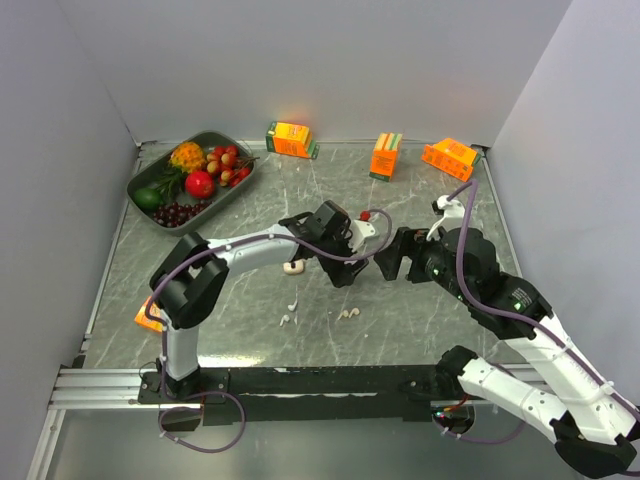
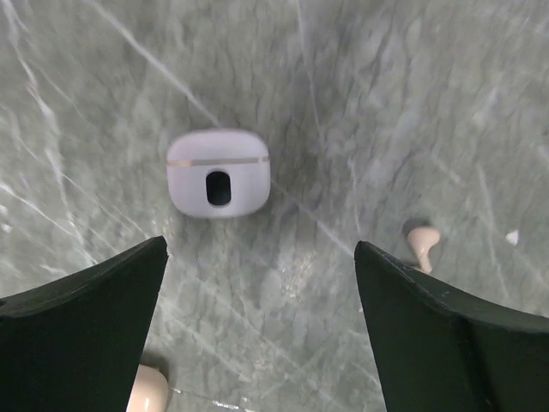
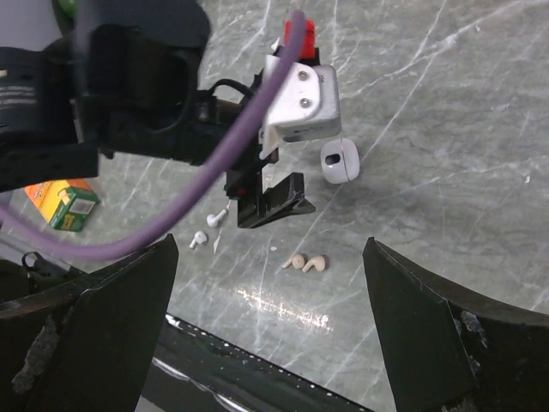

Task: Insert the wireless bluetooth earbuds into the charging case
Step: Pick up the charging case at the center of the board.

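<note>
Nearest, tiny white and beige plastic earbuds [image 1: 348, 314] lay loose on the grey marbled counter [image 1: 400, 335], near the rounded white charging case [image 2: 218, 172]. The left claw [image 2: 262, 257] and right claw [image 3: 270, 249] both gaped wide, holding nothing. Way back, orange cartons [image 1: 290, 138] sat by plain grey walls [image 1: 330, 60].

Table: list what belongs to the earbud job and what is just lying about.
For the job:
- charging case
- white earbuds
- beige earbuds

Just lying about:
- fruit tray
- orange cartons

left tool [image 2: 262, 330] spread, right tool [image 3: 270, 335] spread — empty
</note>
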`<action>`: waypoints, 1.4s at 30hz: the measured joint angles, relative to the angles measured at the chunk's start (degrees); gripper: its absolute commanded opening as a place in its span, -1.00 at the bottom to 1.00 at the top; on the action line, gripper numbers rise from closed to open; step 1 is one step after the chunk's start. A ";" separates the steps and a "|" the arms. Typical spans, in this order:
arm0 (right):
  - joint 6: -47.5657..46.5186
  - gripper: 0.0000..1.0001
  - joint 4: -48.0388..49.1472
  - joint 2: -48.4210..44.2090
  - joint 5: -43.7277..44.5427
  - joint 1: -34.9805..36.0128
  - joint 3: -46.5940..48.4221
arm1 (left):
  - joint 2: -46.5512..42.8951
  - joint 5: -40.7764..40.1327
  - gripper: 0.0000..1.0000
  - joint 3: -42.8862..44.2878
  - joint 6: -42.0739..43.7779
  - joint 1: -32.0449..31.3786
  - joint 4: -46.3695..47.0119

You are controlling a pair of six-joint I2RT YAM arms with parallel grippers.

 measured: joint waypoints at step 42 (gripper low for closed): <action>0.46 0.94 -3.93 -0.70 1.79 0.00 0.87 | 11.85 2.82 0.80 8.72 4.55 2.21 -4.22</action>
